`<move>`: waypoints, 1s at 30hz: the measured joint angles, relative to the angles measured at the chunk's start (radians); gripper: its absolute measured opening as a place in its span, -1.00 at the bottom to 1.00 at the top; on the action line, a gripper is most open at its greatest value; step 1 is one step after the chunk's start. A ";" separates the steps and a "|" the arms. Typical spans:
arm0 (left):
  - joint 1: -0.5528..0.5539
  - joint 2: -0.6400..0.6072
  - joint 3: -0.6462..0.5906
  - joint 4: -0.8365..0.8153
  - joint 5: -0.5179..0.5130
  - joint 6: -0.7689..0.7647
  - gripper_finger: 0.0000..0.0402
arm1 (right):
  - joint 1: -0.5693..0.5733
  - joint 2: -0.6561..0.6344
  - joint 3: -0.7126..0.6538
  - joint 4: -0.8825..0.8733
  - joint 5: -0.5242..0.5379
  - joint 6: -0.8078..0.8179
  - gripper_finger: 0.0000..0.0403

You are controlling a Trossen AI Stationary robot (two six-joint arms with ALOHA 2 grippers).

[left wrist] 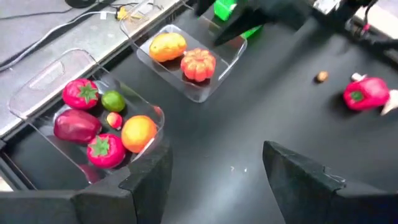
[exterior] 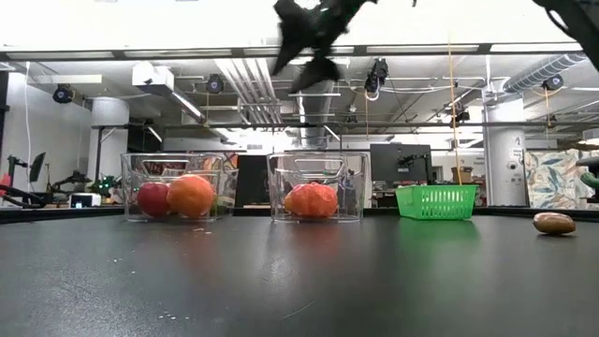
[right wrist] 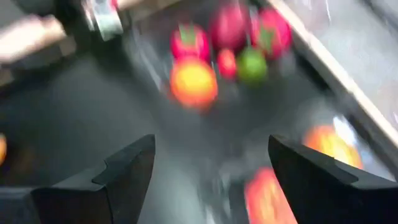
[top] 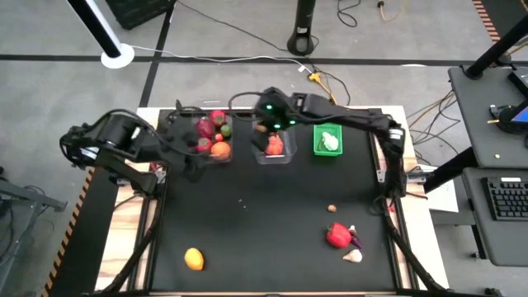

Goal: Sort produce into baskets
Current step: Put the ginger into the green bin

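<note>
Two tubs [top: 213, 139] and the green basket [top: 327, 139] are filling; both grippers, right [top: 266, 125] and left [left wrist: 214, 171], are hovering wide and empty. The pepper [top: 337, 235], orange [top: 194, 259] and garlic [top: 353, 256] are waiting.

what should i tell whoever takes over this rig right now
Left pincer: open, empty, beside the left clear tub.
Right pincer: open, empty, above the middle clear tub.
Done: left tub holds several red, orange and green pieces; middle tub holds two orange pieces; green basket holds a pale piece.
Left: orange fruit, red pepper with the purple and white pieces beside it, and a small brown piece, all loose on the table.
</note>
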 joint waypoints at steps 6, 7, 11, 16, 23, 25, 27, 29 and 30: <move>0.001 0.066 0.000 0.000 0.000 0.106 0.15 | 0.026 -0.094 -0.011 -0.380 0.007 0.089 0.53; 0.001 0.077 0.000 0.000 0.004 0.127 0.15 | 0.034 -0.108 -0.019 -0.425 0.008 0.109 0.54; 0.006 0.118 0.000 0.001 0.061 0.202 0.15 | 0.081 -0.173 -0.083 -0.526 0.011 0.215 0.54; 0.014 0.162 0.000 0.009 0.085 0.264 0.15 | 0.171 -0.287 -0.247 -0.528 0.009 0.376 0.51; 0.017 0.177 0.000 0.078 0.108 0.301 0.15 | 0.305 -0.460 -0.549 -0.499 0.006 0.676 0.45; 0.016 0.174 0.000 0.099 0.111 0.302 0.15 | 0.341 -0.509 -0.641 -0.475 0.000 0.794 0.43; 0.016 0.171 0.000 0.117 0.111 0.313 0.15 | 0.376 -0.550 -0.732 -0.445 -0.001 0.909 0.41; 0.017 0.170 0.000 0.131 0.108 0.338 0.15 | 0.406 -0.578 -0.811 -0.401 -0.007 0.999 0.40; 0.018 0.171 0.000 0.137 0.107 0.353 0.15 | 0.420 -0.585 -0.849 -0.375 -0.016 1.031 0.40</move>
